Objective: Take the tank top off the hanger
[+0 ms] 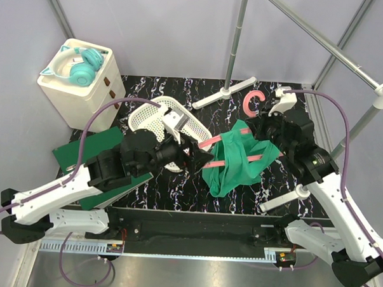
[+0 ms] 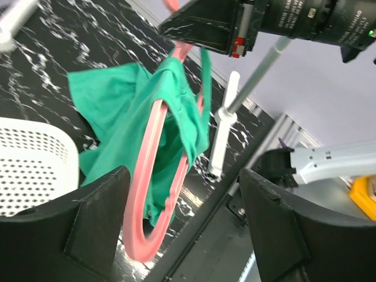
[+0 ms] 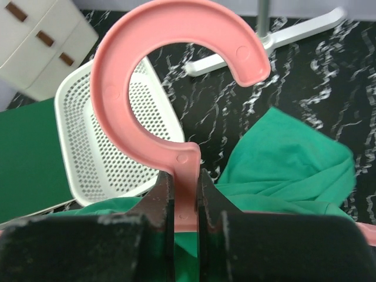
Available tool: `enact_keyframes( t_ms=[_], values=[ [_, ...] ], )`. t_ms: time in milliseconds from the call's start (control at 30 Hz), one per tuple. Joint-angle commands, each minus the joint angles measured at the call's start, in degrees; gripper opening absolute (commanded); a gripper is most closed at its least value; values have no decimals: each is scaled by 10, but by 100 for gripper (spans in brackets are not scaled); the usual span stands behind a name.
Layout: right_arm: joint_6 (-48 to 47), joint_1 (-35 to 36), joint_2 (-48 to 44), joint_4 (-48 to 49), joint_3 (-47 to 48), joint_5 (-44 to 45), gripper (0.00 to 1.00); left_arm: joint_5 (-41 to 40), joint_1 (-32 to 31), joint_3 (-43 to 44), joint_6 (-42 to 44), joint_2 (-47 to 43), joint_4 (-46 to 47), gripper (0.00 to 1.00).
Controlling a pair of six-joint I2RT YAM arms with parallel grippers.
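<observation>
The right gripper (image 3: 185,194) is pinching the neck of the hanger (image 3: 108,76) just under its hook, right of centre over the black marbled table (image 1: 176,194), the tank top (image 1: 235,164) is draping off it, and the left gripper (image 2: 185,235) is gaping wide at its left end, between pale grey walls (image 1: 183,35).

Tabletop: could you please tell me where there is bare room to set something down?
Bare: the near edge between green folder and tank top; the back strip between basket and rail foot. Crowded: the middle, around the hanger.
</observation>
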Motion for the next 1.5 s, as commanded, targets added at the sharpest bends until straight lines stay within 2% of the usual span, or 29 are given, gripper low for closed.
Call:
enact_keyframes(
  t_ms=[0, 133, 233, 267, 433, 567, 633, 767, 967, 1233, 1333, 1367, 1433, 1467],
  values=[
    [-45, -1, 1, 39, 46, 93, 0, -27, 1, 32, 25, -25, 54, 79],
    [-48, -1, 8, 36, 55, 120, 0, 30, 0, 49, 10, -2, 76, 66],
    [-46, 0, 14, 35, 59, 130, 0, 59, -5, 35, -9, 13, 117, 67],
    [-42, -1, 15, 34, 59, 134, 0, 57, -7, 31, -14, 19, 126, 71],
    [-25, -1, 16, 32, 57, 141, 0, -7, -10, 39, -43, 85, 127, 74],
    [-24, -1, 17, 28, 59, 140, 0, -118, -15, 40, -42, 125, 121, 69],
    [-22, -1, 13, 27, 57, 142, 0, -138, -15, 46, -39, 140, 120, 68],
    [-24, -1, 11, 28, 53, 142, 0, -152, -15, 58, -38, 178, 133, 64],
    [-22, -1, 10, 29, 52, 132, 0, -160, -15, 64, -32, 203, 163, 43],
    [-15, -1, 0, 33, 42, 115, 0, -160, -13, 87, -27, 247, 175, 45],
    [-12, -1, -9, 32, 33, 110, 0, -157, -9, 102, 0, 257, 173, 37],
    [-10, -1, -12, 32, 30, 109, 0, -158, -8, 107, 6, 258, 166, 26],
    [-9, -1, -21, 32, 23, 109, 0, -167, -4, 125, 23, 254, 148, 13],
    [-7, -1, -28, 31, 22, 110, 0, -171, -3, 131, 28, 251, 144, 1]
  ],
)
